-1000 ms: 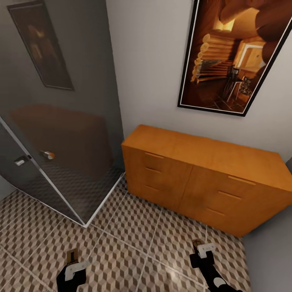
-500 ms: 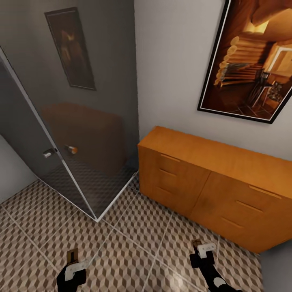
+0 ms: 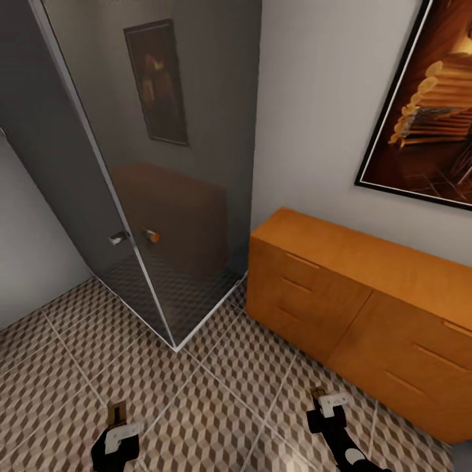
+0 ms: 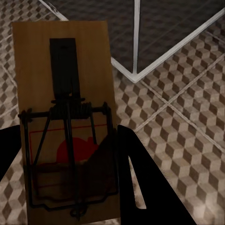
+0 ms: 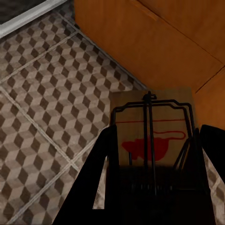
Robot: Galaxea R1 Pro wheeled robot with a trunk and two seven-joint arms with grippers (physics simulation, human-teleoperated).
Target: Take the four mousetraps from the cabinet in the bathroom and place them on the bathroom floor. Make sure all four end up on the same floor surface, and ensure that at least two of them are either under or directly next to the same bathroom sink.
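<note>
My left gripper is shut on a tan mousetrap with a black spring bar and red bait patch, held low over the cube-patterned bathroom floor. A second mousetrap sits in my right gripper, which is shut on it in front of the orange-brown cabinet. That cabinet stands against the right wall with its drawers closed. In the head view a mousetrap tip pokes out past the left gripper.
A grey glass shower enclosure with white frame and a knob handle fills the left corner; its base corner lies close ahead. A framed cabin picture hangs above the cabinet. Open tiled floor lies between shower and cabinet.
The whole view has swung left: shower and cabinet shift rightward in the picture, so the camera has turned. Both grippers keep their place and their hold on the mousetraps.
</note>
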